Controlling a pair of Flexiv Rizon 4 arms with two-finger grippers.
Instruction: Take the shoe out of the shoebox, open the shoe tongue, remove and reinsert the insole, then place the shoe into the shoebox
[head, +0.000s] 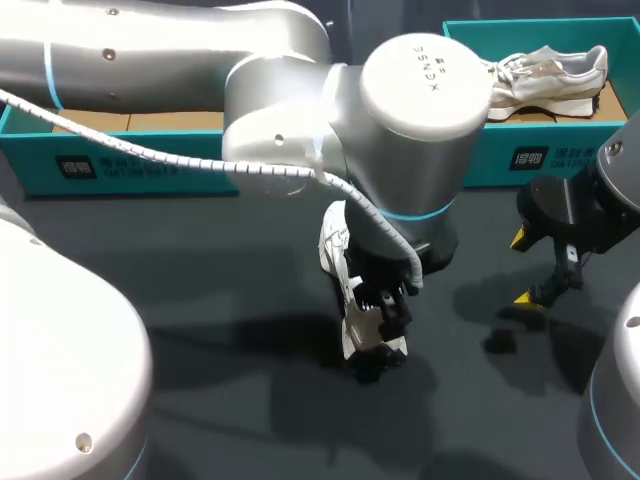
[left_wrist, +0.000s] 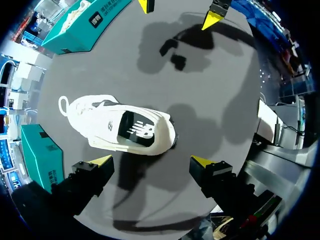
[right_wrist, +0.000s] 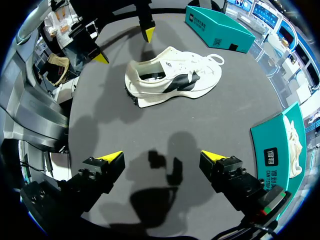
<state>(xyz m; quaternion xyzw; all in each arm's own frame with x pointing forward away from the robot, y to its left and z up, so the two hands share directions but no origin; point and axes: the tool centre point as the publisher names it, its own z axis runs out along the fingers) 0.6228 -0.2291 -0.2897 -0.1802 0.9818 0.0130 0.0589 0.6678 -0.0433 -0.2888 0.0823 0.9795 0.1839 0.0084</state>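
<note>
A white shoe (head: 333, 245) with a black side patch rests on the dark table, mostly hidden under my left arm in the head view. My left gripper (left_wrist: 152, 160) hovers near the shoe (left_wrist: 125, 130), open, its yellow tips both to one side of the shoe and not touching it. My right gripper (right_wrist: 162, 157) hangs open over bare table to the right, well short of the shoe (right_wrist: 170, 77); nothing is between its fingers. The right gripper (head: 523, 268) sits in front of the teal shoebox (head: 560, 150) at the back right.
That back-right shoebox holds a second white shoe (head: 545, 75). Another teal box (head: 110, 160) stands at the back left, partly behind my left arm. Dark table surface (head: 230, 400) lies around the shoe.
</note>
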